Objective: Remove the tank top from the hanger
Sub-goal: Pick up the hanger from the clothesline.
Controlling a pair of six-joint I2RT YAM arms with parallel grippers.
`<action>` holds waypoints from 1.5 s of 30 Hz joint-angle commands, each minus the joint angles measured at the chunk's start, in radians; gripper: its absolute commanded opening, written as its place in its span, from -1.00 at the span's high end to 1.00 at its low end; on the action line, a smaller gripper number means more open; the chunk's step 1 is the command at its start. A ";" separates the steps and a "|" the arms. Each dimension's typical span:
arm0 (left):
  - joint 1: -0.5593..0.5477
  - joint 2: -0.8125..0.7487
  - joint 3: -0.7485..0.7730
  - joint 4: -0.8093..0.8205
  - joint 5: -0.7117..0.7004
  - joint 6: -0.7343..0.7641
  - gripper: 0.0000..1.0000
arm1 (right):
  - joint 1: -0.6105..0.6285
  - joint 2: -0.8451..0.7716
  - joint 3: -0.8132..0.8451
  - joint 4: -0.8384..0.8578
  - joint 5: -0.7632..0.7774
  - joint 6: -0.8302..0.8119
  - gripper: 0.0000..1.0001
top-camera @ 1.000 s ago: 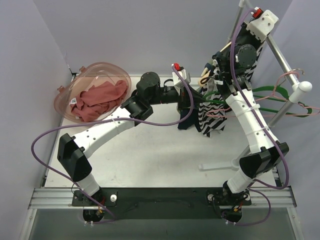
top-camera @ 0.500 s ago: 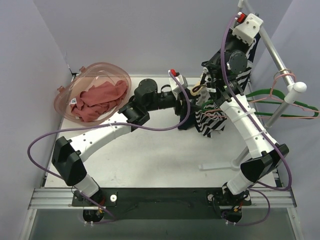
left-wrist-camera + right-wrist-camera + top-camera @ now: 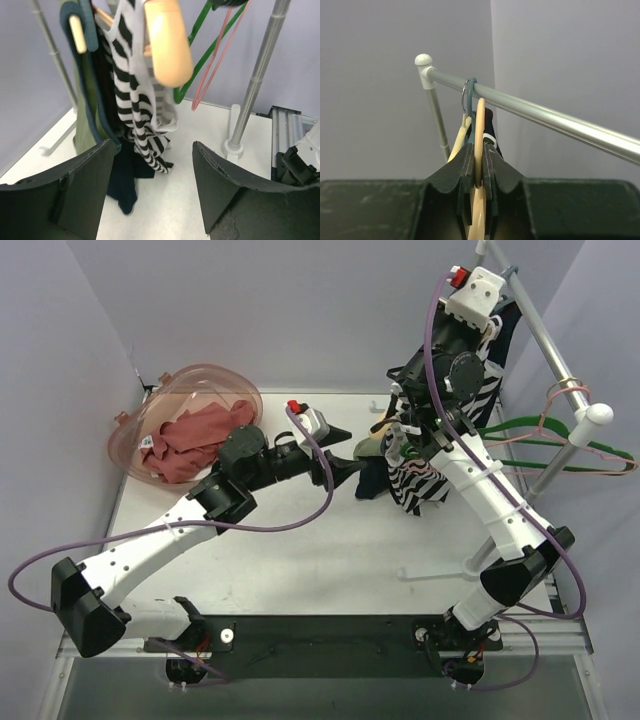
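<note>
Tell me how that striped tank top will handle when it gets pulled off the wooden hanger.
The striped tank top hangs in loose folds, so it is probably floppy and light. Its strap drapes over the wooden hanger, so it may snag rather than slide. The right gripper pinches that hanger, which should steady it.

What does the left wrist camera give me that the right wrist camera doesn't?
Left wrist only: the striped tank top hanging off the wooden hanger, a green hanger, and the open left pincer. Right wrist only: the rail and the right pincer, shut on the hanger's neck. Both: the wooden hanger.
</note>
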State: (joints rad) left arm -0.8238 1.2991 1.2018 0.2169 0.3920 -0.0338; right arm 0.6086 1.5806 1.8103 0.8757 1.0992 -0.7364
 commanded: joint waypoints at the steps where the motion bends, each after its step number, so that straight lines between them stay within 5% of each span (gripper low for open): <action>1: 0.006 -0.156 -0.074 -0.028 -0.146 0.028 -0.49 | 0.072 -0.013 0.053 0.117 0.040 -0.044 1.00; 12: 0.011 -0.319 -0.048 -0.132 -0.169 0.028 -0.55 | 0.249 0.228 0.375 0.305 0.083 -0.330 1.00; 24: 0.011 -0.380 -0.068 -0.209 -0.366 0.113 -0.57 | 0.347 0.271 0.393 0.315 0.114 -0.285 1.00; 33: 0.014 -0.347 -0.033 -0.215 -0.377 0.112 -0.54 | 0.393 0.275 0.386 0.292 0.142 -0.218 1.00; 40: 0.012 -0.340 -0.030 -0.277 -0.361 0.109 -0.16 | 0.433 0.213 0.237 0.356 0.137 -0.206 1.00; 44: 0.012 -0.350 -0.022 -0.295 -0.346 0.097 0.76 | 0.457 0.127 0.101 0.222 0.116 -0.004 1.00; 45: 0.014 -0.359 -0.022 -0.298 -0.346 0.091 0.85 | 0.462 0.108 0.081 0.165 0.101 0.050 1.00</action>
State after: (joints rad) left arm -0.8120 0.9596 1.1267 -0.1009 0.0265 0.0692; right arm 1.0256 1.7992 1.9633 1.1099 1.2190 -0.9421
